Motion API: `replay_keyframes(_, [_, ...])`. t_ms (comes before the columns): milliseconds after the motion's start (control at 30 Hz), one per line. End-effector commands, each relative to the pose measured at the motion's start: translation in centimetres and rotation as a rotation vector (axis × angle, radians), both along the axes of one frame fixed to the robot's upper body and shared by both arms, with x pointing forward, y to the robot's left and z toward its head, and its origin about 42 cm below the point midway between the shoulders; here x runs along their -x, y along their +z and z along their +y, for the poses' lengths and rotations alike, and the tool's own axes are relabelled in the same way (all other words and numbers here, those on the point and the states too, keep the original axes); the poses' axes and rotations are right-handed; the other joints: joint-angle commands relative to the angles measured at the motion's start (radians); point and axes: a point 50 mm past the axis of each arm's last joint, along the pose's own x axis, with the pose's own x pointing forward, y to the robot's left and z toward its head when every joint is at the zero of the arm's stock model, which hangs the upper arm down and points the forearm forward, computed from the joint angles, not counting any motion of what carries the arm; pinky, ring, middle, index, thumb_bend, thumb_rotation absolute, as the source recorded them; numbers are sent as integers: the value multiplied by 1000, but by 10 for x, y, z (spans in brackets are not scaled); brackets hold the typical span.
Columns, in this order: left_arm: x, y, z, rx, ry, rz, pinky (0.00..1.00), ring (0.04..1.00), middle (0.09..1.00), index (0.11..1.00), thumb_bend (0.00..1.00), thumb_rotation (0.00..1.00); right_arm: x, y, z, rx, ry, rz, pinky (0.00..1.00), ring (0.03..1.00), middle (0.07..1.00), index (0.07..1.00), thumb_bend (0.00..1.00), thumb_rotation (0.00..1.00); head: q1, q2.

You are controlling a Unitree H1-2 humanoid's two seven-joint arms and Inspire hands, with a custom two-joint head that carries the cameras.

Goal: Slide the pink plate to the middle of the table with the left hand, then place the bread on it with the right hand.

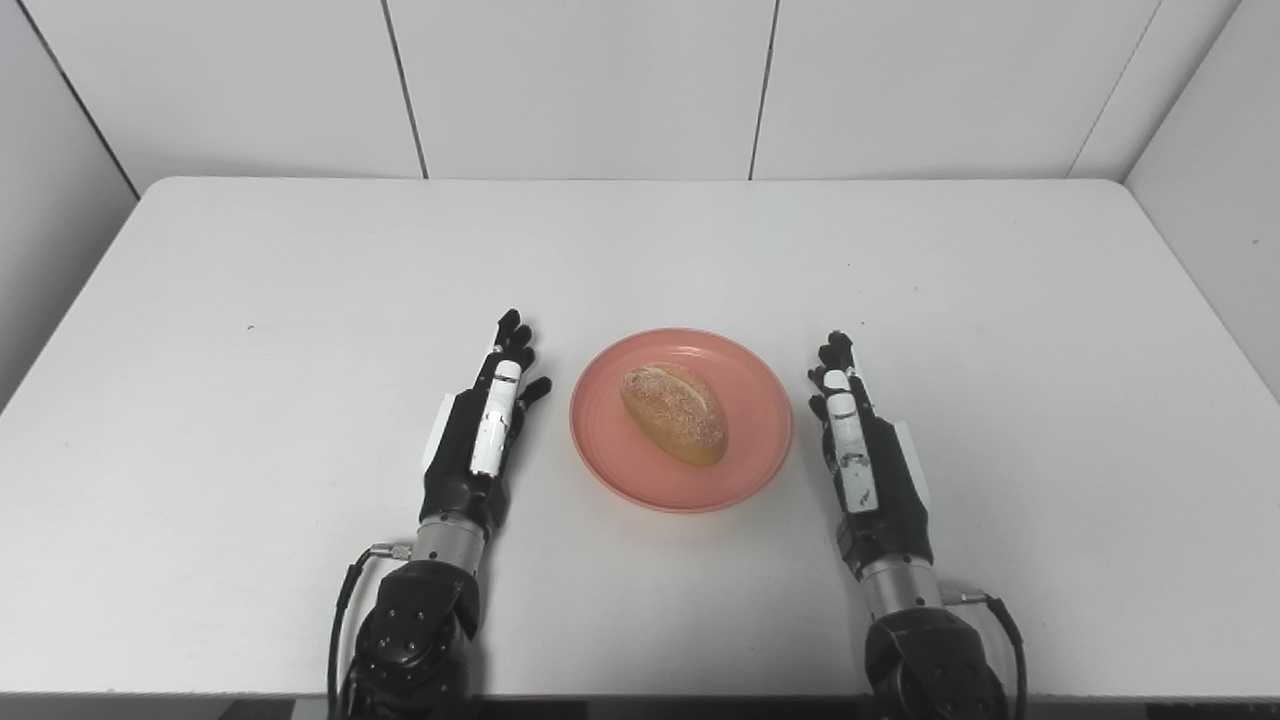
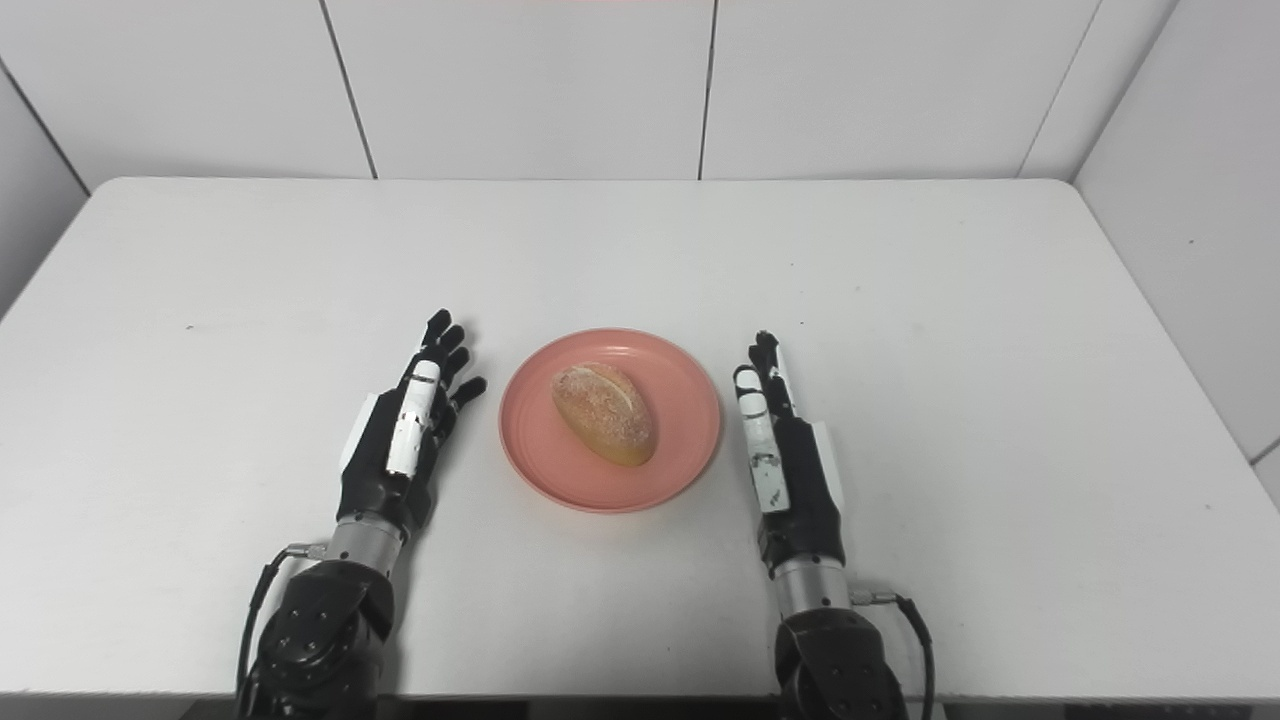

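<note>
1. the pink plate (image 1: 681, 420) sits just below the centre of the frame on the white table (image 1: 300, 300), and the bread (image 1: 673, 412) already lies on it, a little left of the plate's middle.
2. the bread's long axis runs on a diagonal, from upper left down to lower right in the picture.
3. the left hand (image 1: 480, 435) rests at lower centre-left, just beside the plate's left rim but apart from it; its fingers (image 1: 512, 345) are straight and slightly fanned, pointing toward the top of the frame, holding nothing.
4. the right hand (image 1: 862, 455) mirrors it at lower centre-right, just beside the right rim, not touching; its fingers are straight and close together, also empty.
5. the plate lies between the two hands, about equally near to each; neither clearly has the shorter reach.
6. judging from this layout, both steps look done, so the coming move is likely only a retreat toward the bottom edge, away from the plate.
</note>
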Motion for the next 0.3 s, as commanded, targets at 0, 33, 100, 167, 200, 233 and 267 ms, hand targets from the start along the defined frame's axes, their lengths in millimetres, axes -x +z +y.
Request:
replay_keyframes(0, [-8, 11, -2, -23, 7, -68, 1000, 1000, 1000, 1000, 384, 1000, -4, 8, 1, -6, 16, -44, 1000, 1000, 1000, 1000, 293, 1000, 0, 1])
replay_keyframes(33, [-8, 12, -2, -29, 10, -72, 1000, 1000, 1000, 1000, 378, 1000, -4, 8, 1, -10, 17, -45, 1000, 1000, 1000, 1000, 292, 1000, 0, 2])
replay_keyframes(100, [-7, 13, -2, -37, 9, -78, 1000, 1000, 1000, 1000, 377, 1000, -4, 8, 1, -12, 16, -45, 1000, 1000, 1000, 1000, 290, 1000, 0, 2])
replay_keyframes(167, [-6, 13, -2, -39, 8, -83, 1000, 1000, 1000, 1000, 379, 1000, -4, 8, 1, -13, 10, -43, 1000, 1000, 1000, 1000, 287, 1000, 0, 3])
replay_keyframes(200, [-6, 13, -3, -39, 8, -85, 1000, 1000, 1000, 1000, 379, 1000, -4, 8, 1, -13, 8, -42, 1000, 1000, 1000, 1000, 287, 1000, 0, 3])
replay_keyframes(233, [-5, 14, -3, -45, 7, -88, 1000, 1000, 1000, 1000, 378, 1000, -4, 7, 0, -12, 4, -44, 1000, 1000, 1000, 1000, 287, 1000, 0, 4])
replay_keyframes(267, [-4, 14, -3, -50, 6, -90, 1000, 1000, 1000, 1000, 381, 1000, -4, 7, 0, -13, 4, -44, 1000, 1000, 1000, 1000, 287, 1000, 0, 4])
